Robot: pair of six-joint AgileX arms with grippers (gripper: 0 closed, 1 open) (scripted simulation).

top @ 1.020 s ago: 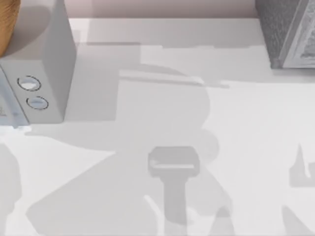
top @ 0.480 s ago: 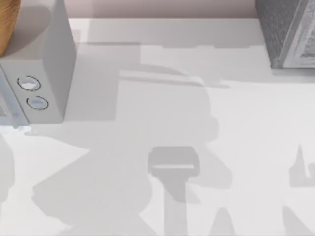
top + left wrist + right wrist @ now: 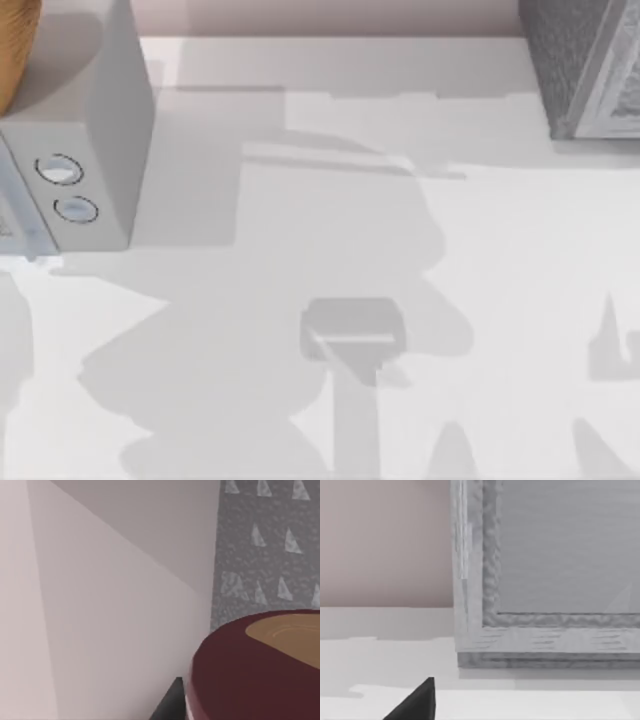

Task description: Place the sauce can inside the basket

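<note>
Left wrist view puts the sauce can [image 3: 255,670] right up against your left arm's camera, beside the grey appliance [image 3: 90,130], apparently carried though you cannot tell the grasp, so the basket [image 3: 12,45] by that appliance is still to reach; right gripper [image 3: 415,702] sits idle.

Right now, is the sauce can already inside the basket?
Cannot tell. The left wrist view shows the sauce can close up, its maroon top beside a grey patterned surface; no basket wall surrounds it.
</note>
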